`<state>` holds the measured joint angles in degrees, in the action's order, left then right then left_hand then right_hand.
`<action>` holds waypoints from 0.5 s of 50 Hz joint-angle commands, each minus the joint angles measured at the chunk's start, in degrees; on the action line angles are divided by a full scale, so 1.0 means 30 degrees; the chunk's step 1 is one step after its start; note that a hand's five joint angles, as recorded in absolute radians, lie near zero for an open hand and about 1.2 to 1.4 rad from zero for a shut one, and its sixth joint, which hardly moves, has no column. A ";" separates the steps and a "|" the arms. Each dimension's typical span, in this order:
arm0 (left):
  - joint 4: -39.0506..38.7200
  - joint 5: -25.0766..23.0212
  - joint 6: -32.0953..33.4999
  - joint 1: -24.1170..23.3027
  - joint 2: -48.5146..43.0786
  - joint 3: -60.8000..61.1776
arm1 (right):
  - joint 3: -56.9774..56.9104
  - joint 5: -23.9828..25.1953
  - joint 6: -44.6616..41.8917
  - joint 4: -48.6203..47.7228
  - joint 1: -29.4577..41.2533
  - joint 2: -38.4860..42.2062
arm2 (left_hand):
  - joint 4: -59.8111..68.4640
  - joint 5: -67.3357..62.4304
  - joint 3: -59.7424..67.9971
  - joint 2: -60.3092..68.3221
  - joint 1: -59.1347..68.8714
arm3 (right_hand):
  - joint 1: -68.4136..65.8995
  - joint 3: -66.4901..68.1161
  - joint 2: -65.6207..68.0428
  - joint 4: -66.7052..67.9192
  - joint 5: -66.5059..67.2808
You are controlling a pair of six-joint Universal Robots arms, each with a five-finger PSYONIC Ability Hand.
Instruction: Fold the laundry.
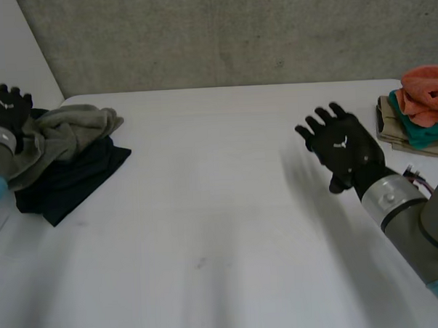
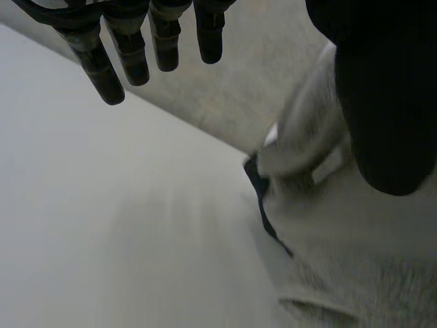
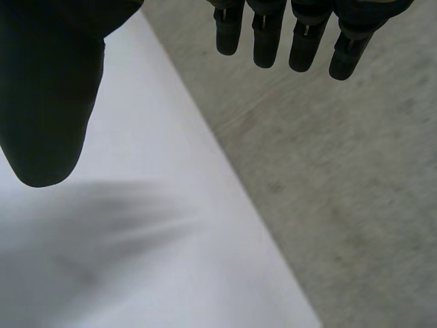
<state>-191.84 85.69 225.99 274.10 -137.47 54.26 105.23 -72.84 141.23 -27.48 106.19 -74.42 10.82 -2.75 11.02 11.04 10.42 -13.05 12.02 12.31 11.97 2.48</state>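
Right hand (image 1: 342, 148) hovers with fingers (image 3: 265, 41) spread near folded stack (image 1: 420, 111); left hand (image 1: 6, 106), likewise spread, beside grey cloth (image 1: 72, 127).

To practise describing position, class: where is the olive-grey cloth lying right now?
In the head view, the olive-grey cloth lies at the left side of the table, heaped on a dark cloth, right beside the left hand.

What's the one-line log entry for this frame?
left hand: open, at grey cloth | right hand: open, over table | folded stack: table's right edge
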 commanded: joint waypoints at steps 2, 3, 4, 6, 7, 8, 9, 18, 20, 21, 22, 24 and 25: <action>-0.0331 -0.1581 -0.0561 0.0480 -0.3861 -0.2849 | 0.0870 0.0081 0.0093 -0.0041 -0.0298 0.0256 | 1.0835 -1.0190 1.0768 1.0761 1.0966 | 0.1017 -0.0672 -0.0768 -0.0655 -0.0827; -0.0330 -0.1640 -0.0737 0.0393 -0.3863 -0.2851 | 0.0899 0.0081 0.0093 -0.0041 -0.0298 0.0256 | 1.6007 -1.5363 1.5940 1.5934 1.6139 | 0.1017 -0.0672 -0.0768 -0.0655 -0.0827; -0.0330 -0.1641 -0.0971 0.0334 -0.3834 -0.2851 | 0.0929 0.0081 0.0093 -0.0041 -0.0327 0.0256 | 2.1332 -2.0688 2.1265 2.1259 2.1464 | 0.1017 -0.0672 -0.0768 -0.0655 -0.0827; -0.0388 -0.1495 -0.2020 0.0013 -0.3311 -0.2735 | 0.0987 0.0081 0.0093 -0.0041 -0.0356 0.0256 | 2.3061 -2.2416 2.2994 2.2987 2.3192 | 0.1017 -0.0672 -0.0768 -0.0655 -0.0827; -0.0388 -0.1437 -0.2550 -0.0163 -0.2871 -0.2646 | 0.0988 0.0052 0.0093 -0.0041 -0.0356 0.0256 | 2.3061 -2.2416 2.2994 2.2988 2.3192 | 0.1017 -0.0672 -0.0768 -0.0655 -0.0827; -0.0417 -0.1407 -0.3309 -0.0368 -0.2084 -0.2472 | 0.1046 0.0023 0.0093 -0.0041 -0.0356 0.0169 | 2.3061 -2.2416 2.2994 2.2988 2.3192 | 0.1017 -0.0672 -0.0768 -0.0655 -0.0827; -0.0534 -0.1436 -0.4709 -0.0747 -0.0684 -0.1977 | 0.1046 0.0022 0.0093 -0.0041 -0.0385 0.0110 | 2.3061 -2.2416 2.2994 2.2988 2.3192 | 0.1017 -0.0672 -0.0768 -0.0655 -0.0827; -0.1355 -0.1670 -1.3029 -0.3496 0.7374 0.0809 | 0.1017 -0.0036 0.0122 -0.0099 -0.0854 -0.0359 | 2.3061 -2.2416 2.2994 2.2988 2.3192 | 0.1017 -0.0672 -0.0768 -0.0655 -0.0827; -0.1355 -0.1699 -1.4268 -0.4292 0.8291 0.1045 | 0.1017 -0.0066 0.0180 -0.0099 -0.0913 -0.0447 | 2.3061 -2.2416 2.2994 2.2988 2.3192 | 0.1017 -0.0672 -0.0768 -0.0655 -0.0827; -0.1355 -0.1758 -1.5115 -0.4876 0.8991 0.1249 | 0.1017 -0.0066 0.0181 -0.0070 -0.1029 -0.0534 | 2.3061 -2.2416 2.2994 2.2988 2.3192 | 0.1017 -0.0672 -0.0768 -0.0655 -0.0827; -0.1326 -0.1932 -1.5994 -0.5548 0.9550 0.1454 | 0.1017 -0.0066 0.0181 -0.0070 -0.1059 -0.0564 | 2.3061 -2.2416 2.2994 2.2988 2.3192 | 0.1017 -0.0672 -0.0768 -0.0655 -0.0827; -0.1326 -0.2109 -1.7108 -0.6544 1.0051 0.1776 | 0.1017 -0.0124 0.0210 -0.0070 -0.1205 -0.0768 | 2.3061 -2.2416 2.2994 2.2988 2.3192 | 0.1017 -0.0672 -0.0768 -0.0655 -0.0827; -0.1326 -0.2168 -1.7493 -0.6986 1.0111 0.1836 | 0.1017 -0.0124 0.0210 -0.0070 -0.1235 -0.0827 | 2.3061 -2.2416 2.2994 2.2988 2.3192 | 0.1017 -0.0672 -0.0768 -0.0655 -0.0827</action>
<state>-195.98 80.34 182.17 260.55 -112.01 57.80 108.30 -73.03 141.71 -27.74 103.32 -75.86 68.59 -55.02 68.01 68.41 64.88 -13.05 12.02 12.31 11.97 2.48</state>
